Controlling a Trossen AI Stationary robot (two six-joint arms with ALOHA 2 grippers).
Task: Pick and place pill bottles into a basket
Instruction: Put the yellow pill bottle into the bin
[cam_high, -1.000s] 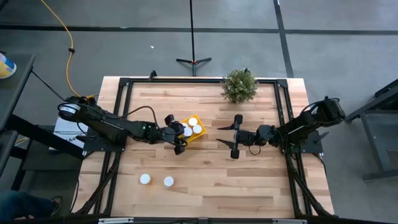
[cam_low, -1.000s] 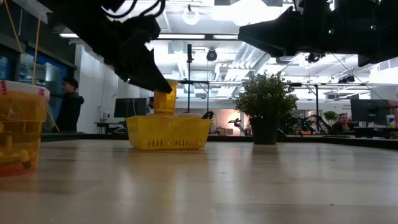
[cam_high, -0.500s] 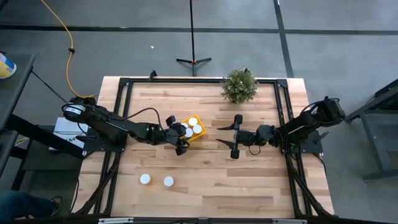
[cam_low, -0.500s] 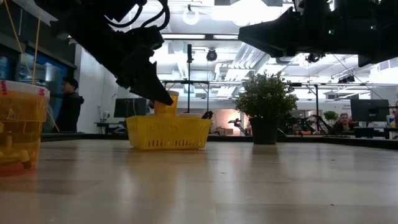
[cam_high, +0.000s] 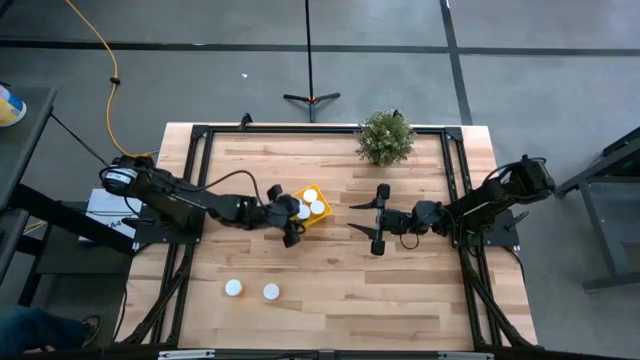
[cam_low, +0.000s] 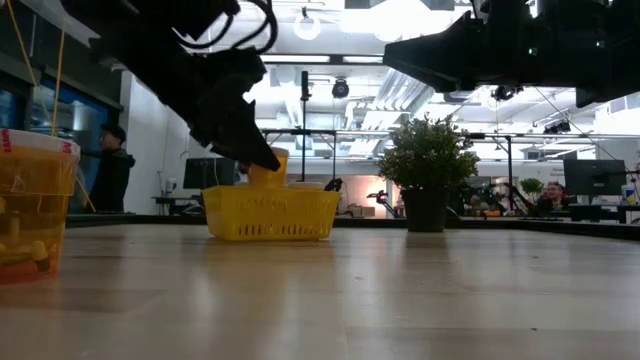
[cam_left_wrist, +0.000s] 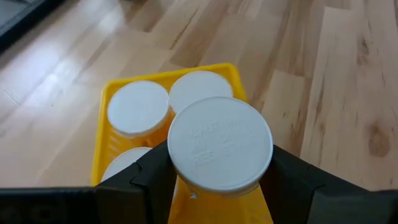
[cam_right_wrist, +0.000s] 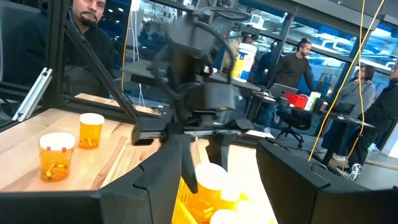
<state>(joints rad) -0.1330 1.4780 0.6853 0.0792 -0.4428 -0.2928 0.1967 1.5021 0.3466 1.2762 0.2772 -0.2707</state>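
My left gripper (cam_high: 285, 214) is shut on an orange pill bottle with a white cap (cam_left_wrist: 219, 149) over the near-left end of the yellow basket (cam_high: 313, 189). In the low view the bottle (cam_low: 268, 166) sticks up above the basket's wall (cam_low: 270, 215), which hides its lower end. Three capped bottles (cam_left_wrist: 138, 107) stand in the basket. Two more bottles (cam_high: 233, 288) (cam_high: 271, 291) stand on the table near its front edge. My right gripper (cam_high: 379, 218) hangs open and empty to the right of the basket. My left gripper pinches the bottle between its two fingers (cam_left_wrist: 152, 171), one on each side of its upper end at the cap's rim (cam_left_wrist: 179, 163). The fingers come slanting down from the table's left. The bottle hangs about upright, cap up, over the basket's end.
A green potted plant (cam_high: 385, 137) stands at the far edge, right of the middle. A pill bottle (cam_low: 30, 205) stands close to the low camera at its left. Black frame rails (cam_high: 195, 180) run along the table's sides. People show in the room beyond.
My left gripper has gone down toward the basket with the bottle, still shut on it. The bottle now sits lower against the basket's wall than a second ago.
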